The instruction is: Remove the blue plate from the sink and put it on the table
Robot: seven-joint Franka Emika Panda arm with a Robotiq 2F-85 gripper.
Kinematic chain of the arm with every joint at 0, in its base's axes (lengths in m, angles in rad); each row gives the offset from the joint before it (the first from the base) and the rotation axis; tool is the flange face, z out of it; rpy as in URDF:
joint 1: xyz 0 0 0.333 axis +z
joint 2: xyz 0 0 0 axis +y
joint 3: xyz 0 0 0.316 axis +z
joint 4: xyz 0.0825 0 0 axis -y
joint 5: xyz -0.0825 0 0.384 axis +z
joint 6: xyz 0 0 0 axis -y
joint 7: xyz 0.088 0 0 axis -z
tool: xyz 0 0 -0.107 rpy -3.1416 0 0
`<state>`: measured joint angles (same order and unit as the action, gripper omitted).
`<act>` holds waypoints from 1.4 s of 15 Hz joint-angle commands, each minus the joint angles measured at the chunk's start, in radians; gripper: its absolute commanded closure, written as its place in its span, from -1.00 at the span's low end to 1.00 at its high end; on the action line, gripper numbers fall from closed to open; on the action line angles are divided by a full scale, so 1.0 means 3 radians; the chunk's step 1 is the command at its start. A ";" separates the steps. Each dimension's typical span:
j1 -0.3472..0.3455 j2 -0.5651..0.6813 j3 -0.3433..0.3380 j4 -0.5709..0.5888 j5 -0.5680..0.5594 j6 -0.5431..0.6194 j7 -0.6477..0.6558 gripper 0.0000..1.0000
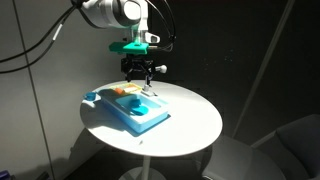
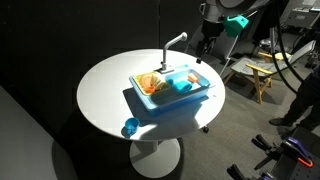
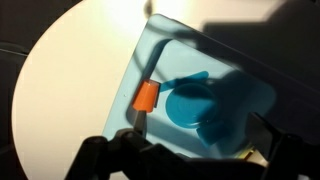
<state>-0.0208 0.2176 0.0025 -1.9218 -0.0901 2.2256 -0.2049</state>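
Where the sink (image 3: 150, 55) dips, the blue plate (image 3: 190, 105) lies flat.

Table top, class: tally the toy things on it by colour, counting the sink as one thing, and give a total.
Blue: 5 (the sink, the blue plate and two other blue pieces in its basin, a small blue object on the table beside the sink)
Orange-and-white: 1 (the orange-and-white item in the sink)
Total: at least 6

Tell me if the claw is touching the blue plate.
Apart. In an exterior view the claw hangs above the sink; the blue plate lies low in its basin.
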 commanded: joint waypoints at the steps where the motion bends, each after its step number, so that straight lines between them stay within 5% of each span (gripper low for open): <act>1: 0.0000 0.0000 0.0001 0.0006 0.0000 -0.0009 0.0001 -1.00; 21: 0.0034 0.1139 0.0227 0.0696 0.0013 0.0332 -0.0318 -1.00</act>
<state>-0.0087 0.5066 0.0627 -1.7706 -0.0892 2.3281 -0.2658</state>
